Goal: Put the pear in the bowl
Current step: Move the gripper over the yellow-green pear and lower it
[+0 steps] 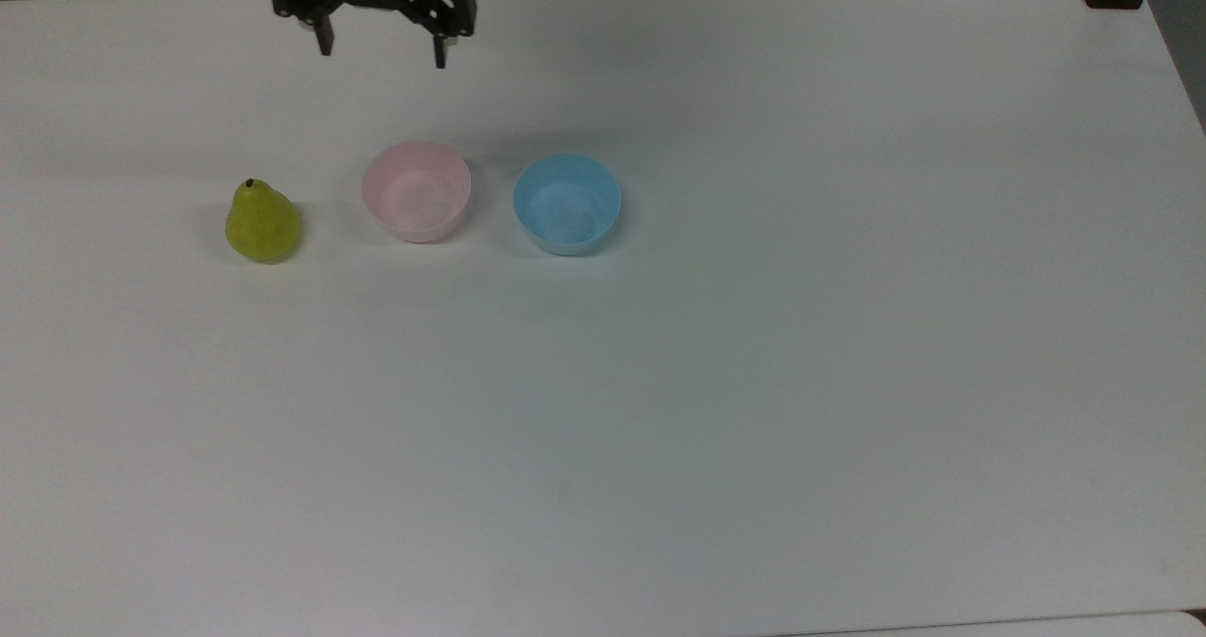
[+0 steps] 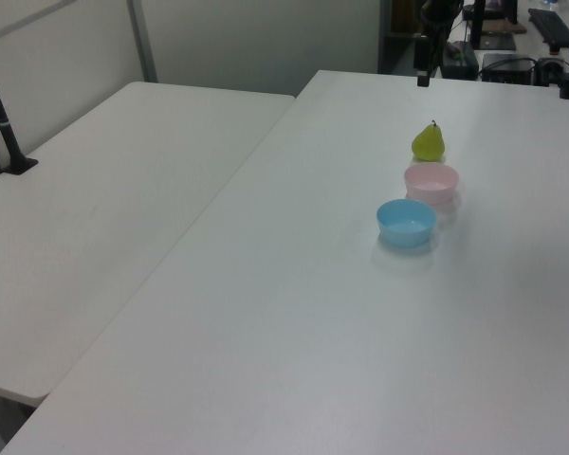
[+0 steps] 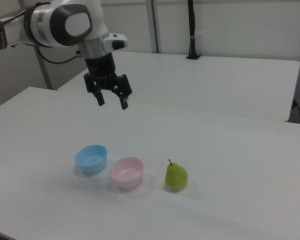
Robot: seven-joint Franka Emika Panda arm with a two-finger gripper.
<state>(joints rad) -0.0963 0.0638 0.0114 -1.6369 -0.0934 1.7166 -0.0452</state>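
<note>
Pear (image 1: 263, 225) upright on the white table (image 1: 754, 383), we see, just left of the pink bowl (image 1: 416, 190) in the top view; a blue bowl (image 1: 566, 203) sits right of that. Our gripper (image 1: 382, 53) hangs above the far edge, fingers spread wide, holding nothing.

1. We see the pear (image 1: 263, 226), small and yellow-green with a dark stem tip, standing upright on its broad end on the white table (image 1: 754, 383); it is whole and nothing holds it.
2. We find the bowl (image 1: 416, 190), small, round and pale pink, standing upright and empty.
3. In the top view the pear stands near the bowl on the top view's left, with a bare gap between them; in the right view it stands on the right view's right of the bowl.
</note>
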